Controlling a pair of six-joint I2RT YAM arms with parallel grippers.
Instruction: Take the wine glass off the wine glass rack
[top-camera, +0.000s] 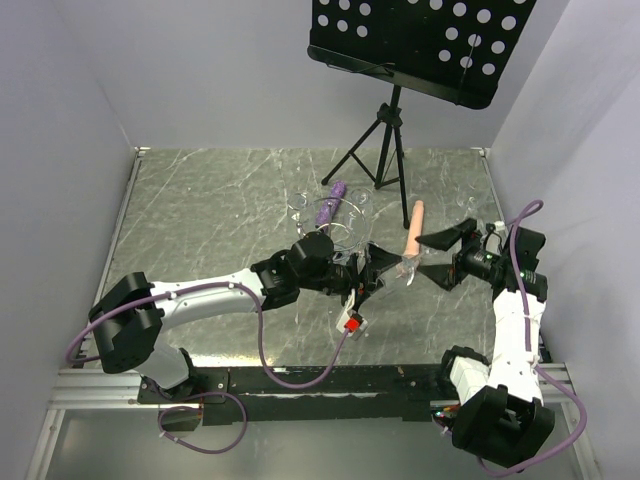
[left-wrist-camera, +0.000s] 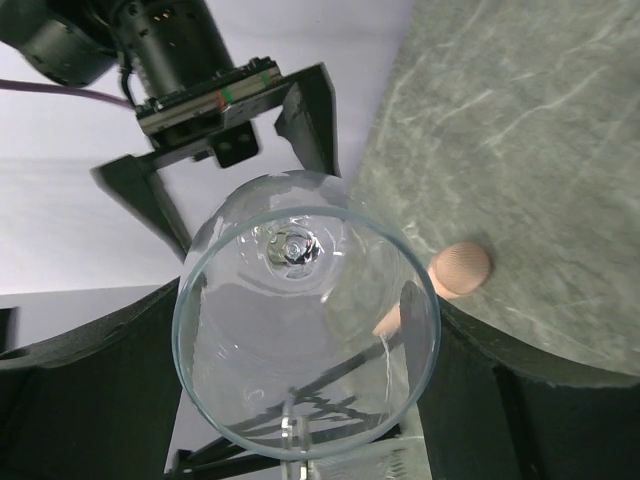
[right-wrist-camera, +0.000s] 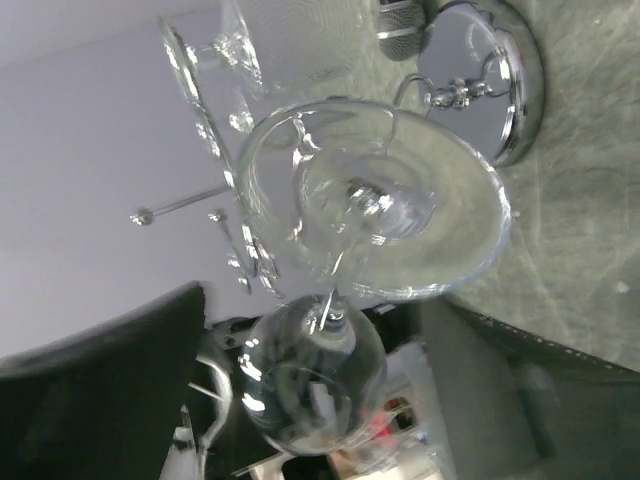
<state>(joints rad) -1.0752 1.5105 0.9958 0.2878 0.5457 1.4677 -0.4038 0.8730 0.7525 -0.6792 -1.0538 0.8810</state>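
Grey veined tabletop (top-camera: 200, 220) is closed in by plain white walls, with a black perforated music stand (top-camera: 410, 40) on its tripod at the back; a purple object (top-camera: 330, 205) and a peach-coloured cylinder (top-camera: 413, 225) lie near the middle. Between them, slightly toward the left, stands the wine glass rack (right-wrist-camera: 505, 90), a chrome disc base with post and wire loops; a second glass (right-wrist-camera: 215, 50) hangs on it.

At the centre, the wine glass (left-wrist-camera: 300, 340) is held off the surface, lying roughly sideways to the right of the rack, apart from its loops as far as the overhead view tells. Its open rim faces the left wrist camera and its round foot faces the right one.

Reaching in from the left, the left gripper (top-camera: 345, 272) has its dark fingers (left-wrist-camera: 90, 390) clasped on either side of the bowl, so the glass hangs in that grip alone. Opposite it, the right gripper (top-camera: 428, 258) sits at the foot end; its fingers (right-wrist-camera: 110, 380) are spread wide and released, with the foot and stem in the gap between them, touching neither side.
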